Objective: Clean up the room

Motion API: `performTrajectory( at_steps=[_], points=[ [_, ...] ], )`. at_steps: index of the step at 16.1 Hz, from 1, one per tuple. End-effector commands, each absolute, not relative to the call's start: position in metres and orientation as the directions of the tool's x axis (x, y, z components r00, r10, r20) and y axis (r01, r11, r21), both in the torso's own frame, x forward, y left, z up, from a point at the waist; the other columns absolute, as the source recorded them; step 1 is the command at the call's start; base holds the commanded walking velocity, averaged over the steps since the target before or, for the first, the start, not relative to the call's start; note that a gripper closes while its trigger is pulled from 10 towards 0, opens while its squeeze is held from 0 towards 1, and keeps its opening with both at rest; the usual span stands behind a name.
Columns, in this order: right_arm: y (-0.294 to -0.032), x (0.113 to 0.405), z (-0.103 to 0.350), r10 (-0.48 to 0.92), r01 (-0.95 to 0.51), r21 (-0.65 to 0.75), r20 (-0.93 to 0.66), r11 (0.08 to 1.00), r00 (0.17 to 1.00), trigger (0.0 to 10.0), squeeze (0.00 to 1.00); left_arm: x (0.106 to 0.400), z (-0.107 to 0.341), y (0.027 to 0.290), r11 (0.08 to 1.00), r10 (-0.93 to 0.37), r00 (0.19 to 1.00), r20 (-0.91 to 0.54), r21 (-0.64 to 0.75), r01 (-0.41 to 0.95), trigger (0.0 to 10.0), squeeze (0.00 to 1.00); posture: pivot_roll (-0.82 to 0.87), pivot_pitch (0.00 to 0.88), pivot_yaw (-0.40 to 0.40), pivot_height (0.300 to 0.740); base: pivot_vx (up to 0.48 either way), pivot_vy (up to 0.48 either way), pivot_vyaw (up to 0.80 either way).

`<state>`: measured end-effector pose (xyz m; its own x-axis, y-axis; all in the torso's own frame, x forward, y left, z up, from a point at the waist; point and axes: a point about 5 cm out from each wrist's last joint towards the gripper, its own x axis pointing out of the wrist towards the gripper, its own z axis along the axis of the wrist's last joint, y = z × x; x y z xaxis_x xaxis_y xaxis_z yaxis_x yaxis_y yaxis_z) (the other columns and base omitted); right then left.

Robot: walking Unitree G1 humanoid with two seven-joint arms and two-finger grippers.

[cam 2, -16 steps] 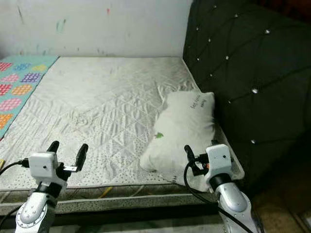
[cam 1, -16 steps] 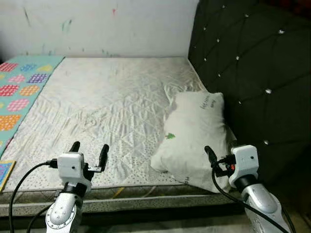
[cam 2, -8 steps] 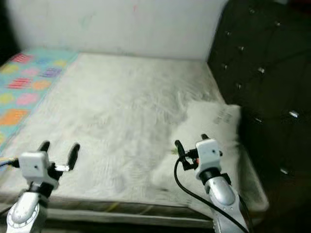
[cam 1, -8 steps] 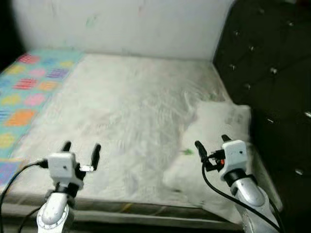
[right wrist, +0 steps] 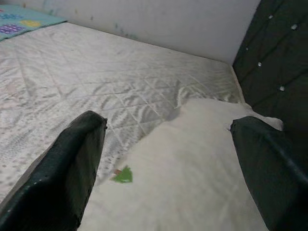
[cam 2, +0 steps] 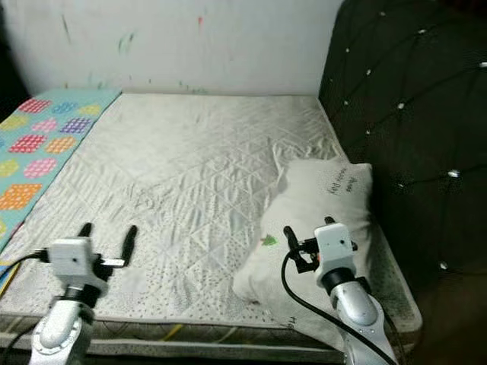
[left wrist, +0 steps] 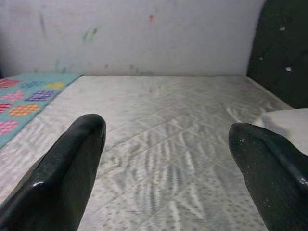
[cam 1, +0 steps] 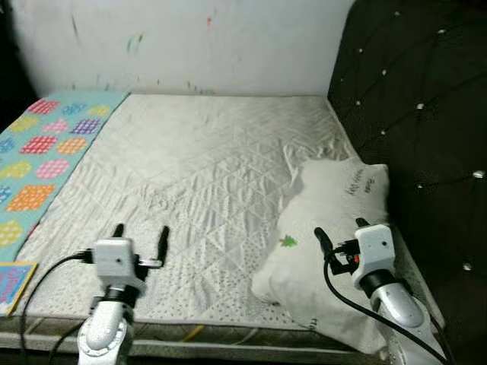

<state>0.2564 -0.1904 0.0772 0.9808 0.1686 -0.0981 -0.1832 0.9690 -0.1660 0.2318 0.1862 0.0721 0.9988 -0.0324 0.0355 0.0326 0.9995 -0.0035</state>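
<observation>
A white pillow (cam 1: 327,228) with a small green tree print lies on the right side of the bed, its far end leaning against the black tufted headboard (cam 1: 415,99). My right gripper (cam 1: 340,230) hovers open well above the pillow's near part, holding nothing. The pillow (right wrist: 192,178) also shows between the fingers in the right wrist view. My left gripper (cam 1: 140,233) stands open over the near left part of the white quilted mattress (cam 1: 198,167), empty. Its two black fingers (left wrist: 62,173) frame bare quilt in the left wrist view.
A teal blanket (cam 1: 42,152) with coloured patches runs along the bed's left side. A white wall (cam 1: 183,46) with paint marks backs the bed. The mattress's front edge (cam 1: 190,331) lies below my grippers.
The whole picture has shifted as the camera moved; the pillow and headboard now sit further right. Both grippers stay open in about the same pose over the bed.
</observation>
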Motion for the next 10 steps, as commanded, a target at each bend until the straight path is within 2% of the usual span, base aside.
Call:
performTrajectory(
  at_steps=[1,3,6,10],
  points=[
    [-0.1908,0.2592,0.0800,0.166,-0.178,-0.173,-0.083,0.969,0.983,10.0,0.00,0.2340,0.0734,0.1867,1.000,-0.029,0.999,0.037,0.007,0.029,10.0,0.00,0.05,0.000,0.006,0.740,0.000,0.000,0.00],
    [-0.1892,0.2597,0.0800,0.168,-0.181,-0.171,-0.084,0.969,0.982,10.0,0.00,0.2342,0.0732,0.1864,0.999,-0.031,0.999,0.036,0.008,0.031,10.0,0.00,0.05,0.000,0.006,0.740,0.000,0.000,0.00],
    [-0.1892,0.2602,0.0796,0.168,-0.181,-0.171,-0.085,0.969,0.982,10.0,0.00,0.2345,0.0727,0.1847,0.999,-0.032,0.999,0.035,0.008,0.032,10.0,0.00,0.05,0.000,0.003,0.740,0.000,0.000,-0.80],
    [-0.1882,0.2610,0.0800,0.168,-0.181,-0.186,-0.081,0.966,0.982,10.0,0.00,0.2351,0.0721,0.1825,0.999,-0.041,0.999,0.033,0.003,0.041,10.0,0.00,0.05,0.000,0.002,0.740,0.000,0.000,0.00]
  ],
)
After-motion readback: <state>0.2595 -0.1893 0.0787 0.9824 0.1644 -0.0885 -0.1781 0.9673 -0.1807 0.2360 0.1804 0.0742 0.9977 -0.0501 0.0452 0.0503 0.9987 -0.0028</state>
